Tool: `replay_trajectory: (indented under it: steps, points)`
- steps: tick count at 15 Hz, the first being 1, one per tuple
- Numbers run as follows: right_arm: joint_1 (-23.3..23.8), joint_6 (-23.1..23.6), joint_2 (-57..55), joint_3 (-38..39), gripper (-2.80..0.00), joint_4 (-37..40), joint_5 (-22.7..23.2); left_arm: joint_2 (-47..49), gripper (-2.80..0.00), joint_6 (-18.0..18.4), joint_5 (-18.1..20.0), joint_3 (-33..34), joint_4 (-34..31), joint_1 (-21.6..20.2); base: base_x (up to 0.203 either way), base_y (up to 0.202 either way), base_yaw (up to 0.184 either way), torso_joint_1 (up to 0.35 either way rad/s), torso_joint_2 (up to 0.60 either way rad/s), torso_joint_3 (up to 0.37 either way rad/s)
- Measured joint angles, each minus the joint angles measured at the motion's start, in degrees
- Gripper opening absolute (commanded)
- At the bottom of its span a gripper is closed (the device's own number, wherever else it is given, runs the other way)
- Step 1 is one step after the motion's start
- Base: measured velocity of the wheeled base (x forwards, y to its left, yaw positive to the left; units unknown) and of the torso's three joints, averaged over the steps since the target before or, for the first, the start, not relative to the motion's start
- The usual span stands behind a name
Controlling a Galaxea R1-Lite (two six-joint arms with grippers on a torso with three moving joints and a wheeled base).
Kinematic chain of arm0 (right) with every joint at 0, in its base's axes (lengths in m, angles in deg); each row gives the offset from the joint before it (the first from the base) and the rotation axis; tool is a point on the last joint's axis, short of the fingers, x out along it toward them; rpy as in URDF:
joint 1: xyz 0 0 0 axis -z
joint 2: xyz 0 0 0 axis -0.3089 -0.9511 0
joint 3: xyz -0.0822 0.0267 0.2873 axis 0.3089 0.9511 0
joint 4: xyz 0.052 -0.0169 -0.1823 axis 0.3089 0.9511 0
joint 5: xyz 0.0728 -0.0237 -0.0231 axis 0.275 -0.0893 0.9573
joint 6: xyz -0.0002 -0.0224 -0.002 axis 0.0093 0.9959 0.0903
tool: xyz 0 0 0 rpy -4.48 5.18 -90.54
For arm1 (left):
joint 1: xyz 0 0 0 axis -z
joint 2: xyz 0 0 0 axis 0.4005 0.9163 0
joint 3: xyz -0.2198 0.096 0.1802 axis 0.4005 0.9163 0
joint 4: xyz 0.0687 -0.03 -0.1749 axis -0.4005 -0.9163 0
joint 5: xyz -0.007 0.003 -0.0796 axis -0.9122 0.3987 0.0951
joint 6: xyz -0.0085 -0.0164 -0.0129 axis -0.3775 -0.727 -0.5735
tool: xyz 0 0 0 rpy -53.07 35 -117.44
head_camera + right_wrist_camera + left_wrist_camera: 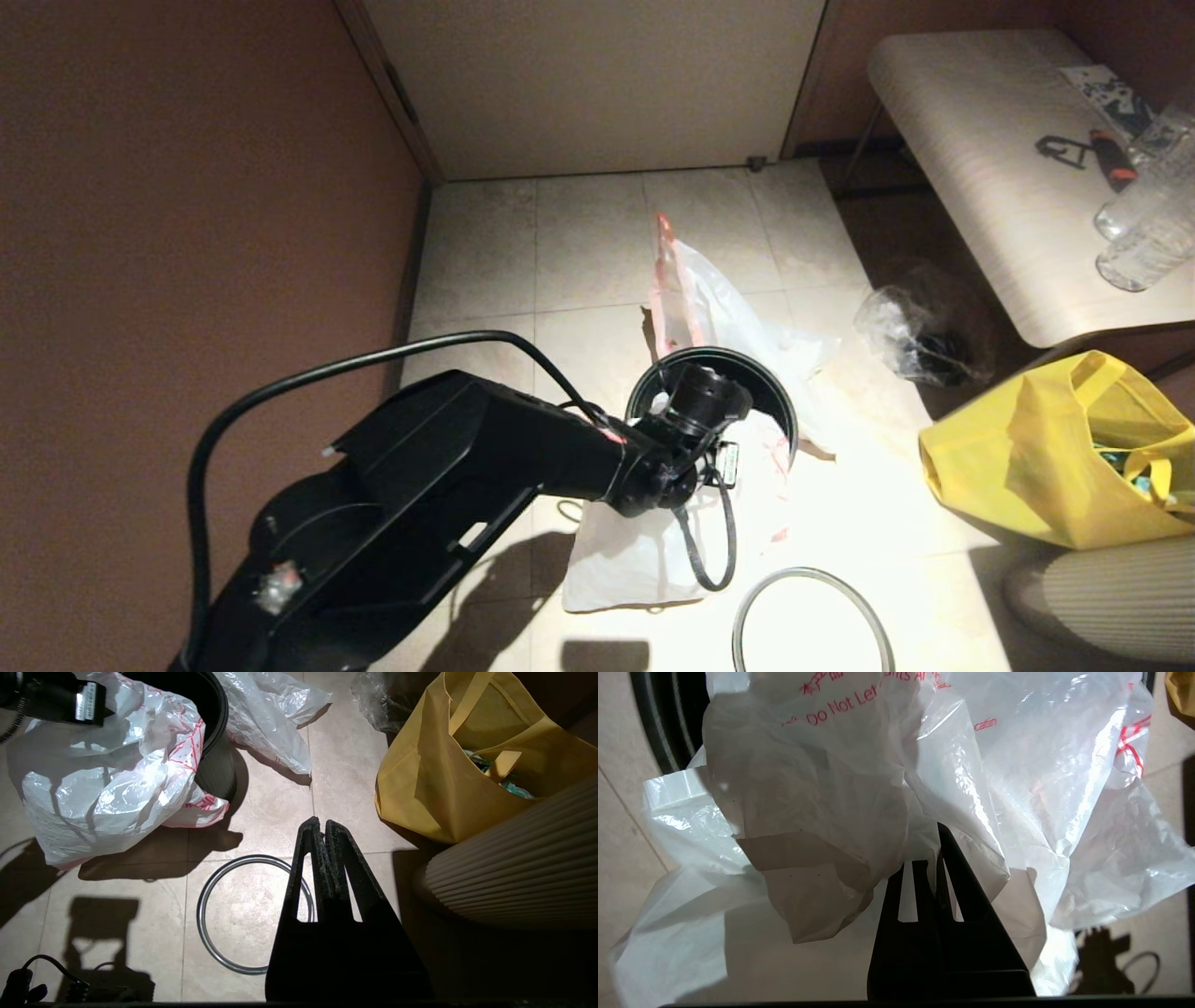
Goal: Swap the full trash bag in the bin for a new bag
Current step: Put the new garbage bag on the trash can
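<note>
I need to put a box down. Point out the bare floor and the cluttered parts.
Bare tiles lie between the door and the full trash bag, and inside the grey hoop. Crowded: around the bin, where the new bag drapes, and near the yellow tote.

1. Pale beige floor tiles (588, 243) fill a narrow corner, brightly lit from above with hard shadows.
2. A reddish-brown wall (187, 233) runs along the left.
3. A cream panel (597, 84) closes the far end.
4. A whitish tabletop (990, 168) stands at right.
</note>
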Motion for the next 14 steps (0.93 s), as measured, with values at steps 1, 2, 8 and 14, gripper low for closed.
replay_trajectory:
  steps: [1,2,8,14]
  points:
    - [0.02,0.02,-0.01,0.00,-2.80,0.00,0.00,2.36,-2.80,0.67,-0.98,-2.90,-0.09,-0.07,0.000,0.000,0.000,0.000,0.00,0.000]
    - [0.02,0.01,-0.01,0.00,-2.80,0.00,0.02,4.64,-2.80,1.67,-2.12,-5.63,-0.09,-0.11,0.000,0.000,0.000,0.000,0.00,0.000]
    - [0.00,0.01,-0.01,0.00,-2.80,0.00,-0.02,15.35,-2.80,11.80,-5.69,-12.12,12.12,-1.90,0.000,0.000,0.000,0.000,0.00,0.000]
    - [0.02,0.01,-0.01,0.00,-2.80,0.00,-0.02,16.11,0.00,12.01,-5.86,-12.33,13.14,-2.91,0.000,0.000,0.000,0.000,0.00,0.000]
